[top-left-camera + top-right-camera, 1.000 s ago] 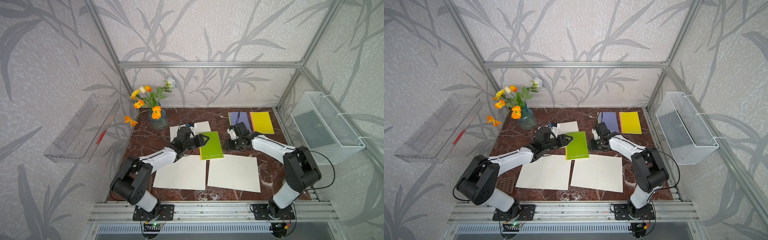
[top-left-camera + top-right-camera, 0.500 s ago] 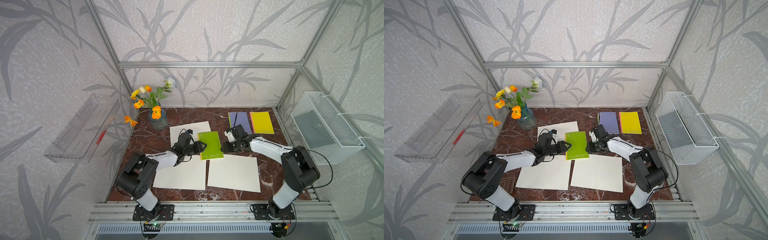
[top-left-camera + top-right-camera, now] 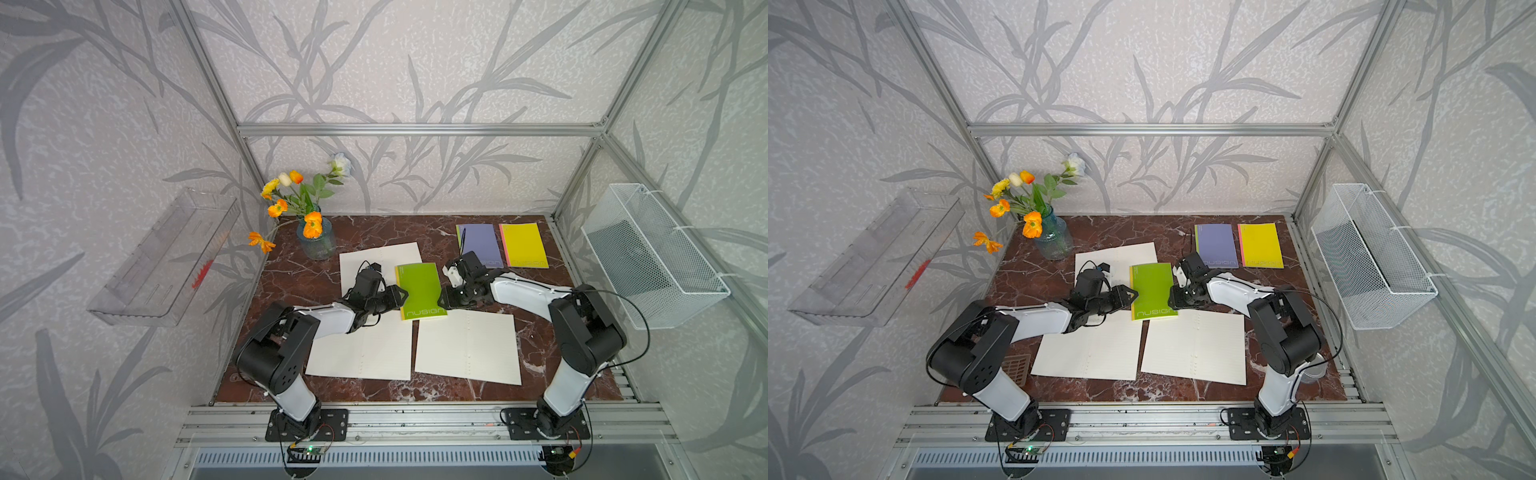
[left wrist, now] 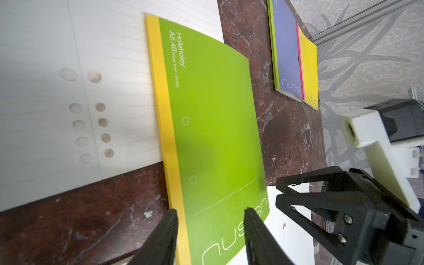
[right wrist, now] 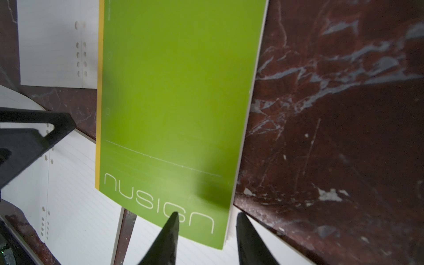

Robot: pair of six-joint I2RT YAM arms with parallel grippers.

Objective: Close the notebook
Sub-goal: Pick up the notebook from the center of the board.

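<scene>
The green notebook (image 3: pixel 419 291) (image 3: pixel 1152 291) lies closed and flat in the middle of the marble table (image 3: pixel 299 274), cover up, yellow spine to the left. My left gripper (image 3: pixel 401 297) (image 4: pixel 210 212) is open at its spine side, low over the near left corner, with the green cover (image 4: pixel 213 114) showing between the fingers. At the near right corner my right gripper (image 3: pixel 441 300) (image 5: pixel 206 214) stands with jaws apart. One of its fingers is over the cover (image 5: pixel 176 103), the other just past the page edge.
Open lined notebooks lie behind the notebook (image 3: pixel 374 259) and in front of it (image 3: pixel 365 353) (image 3: pixel 467 345). A purple notebook (image 3: pixel 478 245) and a yellow one (image 3: pixel 523 245) lie at the back right. A flower vase (image 3: pixel 316 243) stands back left. A wire basket (image 3: pixel 652 257) hangs right.
The green cover has stayed flat and the left gripper has drawn back low at the spine. The right gripper moved to the near right corner and its jaws narrowed.
</scene>
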